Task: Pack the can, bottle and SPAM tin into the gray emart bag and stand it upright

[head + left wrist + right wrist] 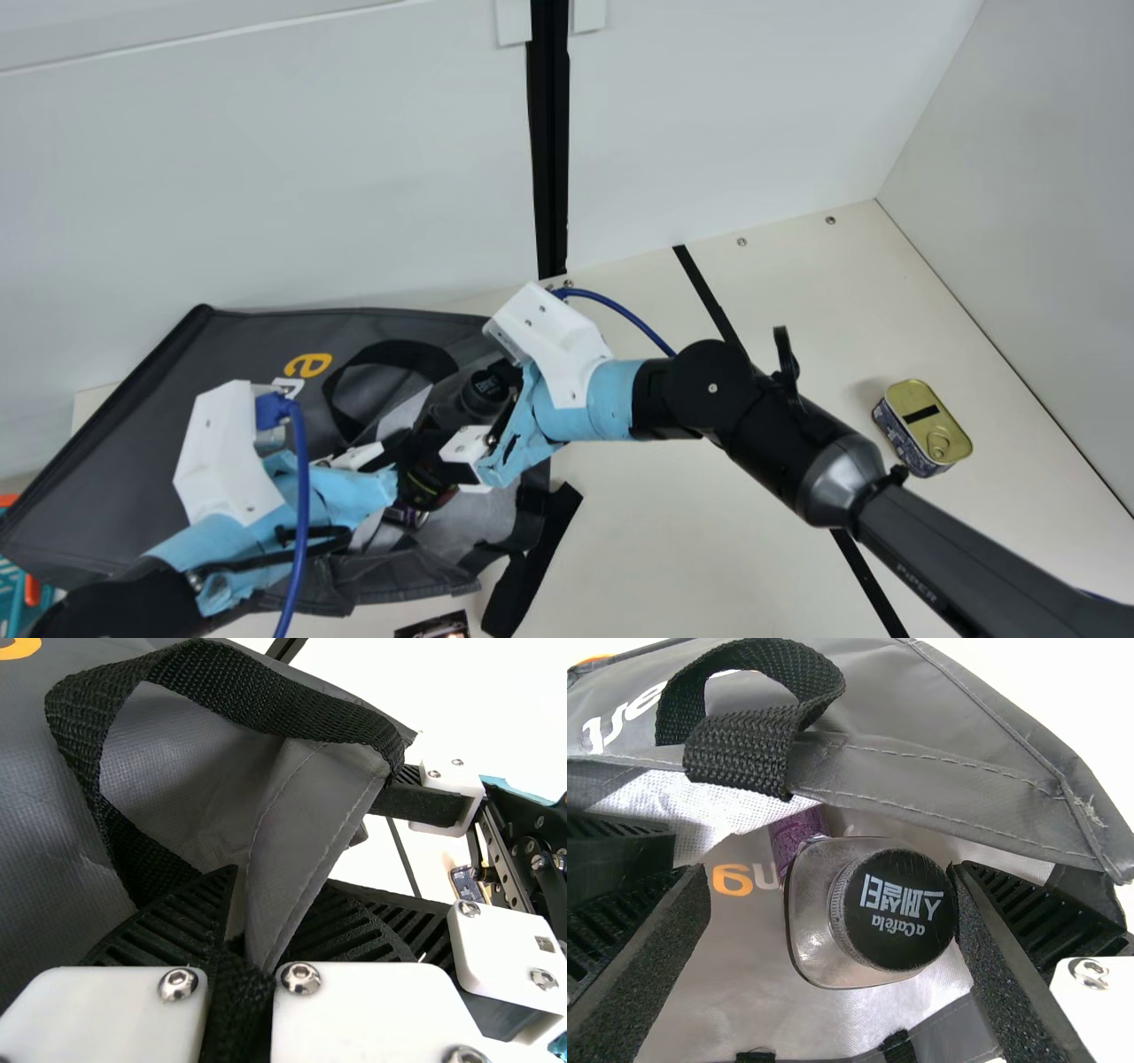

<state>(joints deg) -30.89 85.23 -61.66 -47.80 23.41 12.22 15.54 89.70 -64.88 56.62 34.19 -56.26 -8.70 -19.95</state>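
My left gripper is at the mouth of the gray bag, which lies on its side. In the left wrist view my left gripper is shut on the bag's edge and some black strap. My right gripper is over the opening. Its wrist view shows my right gripper open, fingers on either side of the dark-capped bottle; one finger is right beside the cap. A purple item, seemingly the can, lies beside the bottle inside. The gold-topped tin stands apart at the right.
A dark packet lies at the front edge, near a loose black strap. A teal and orange basket is at the far left. White walls rise behind the table. My right arm spans the table's right part.
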